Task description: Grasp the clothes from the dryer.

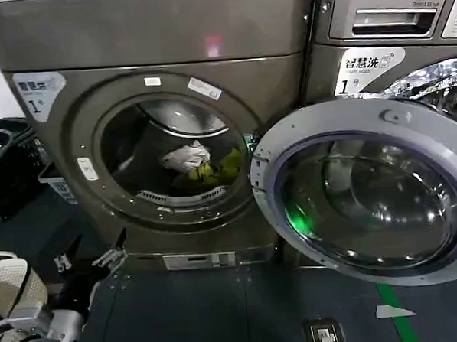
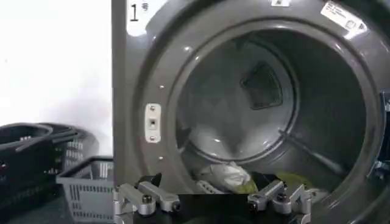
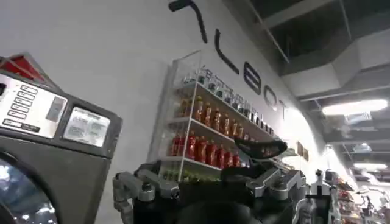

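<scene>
- The dryer [image 1: 158, 136] stands with its round door [image 1: 367, 190] swung fully open to the robot's right.
- The left gripper [image 1: 95, 258] hangs low before the drum mouth, fingers spread wide, holding nothing.
- The clothes [image 1: 201, 163], white and yellow-green, lie heaped on the drum floor, their long axis running sideways.

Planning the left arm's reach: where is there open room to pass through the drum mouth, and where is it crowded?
The dryer mouth is open above the clothes, which crowd the drum bottom. The door crowds the right. The left gripper waits open, low left.
</scene>
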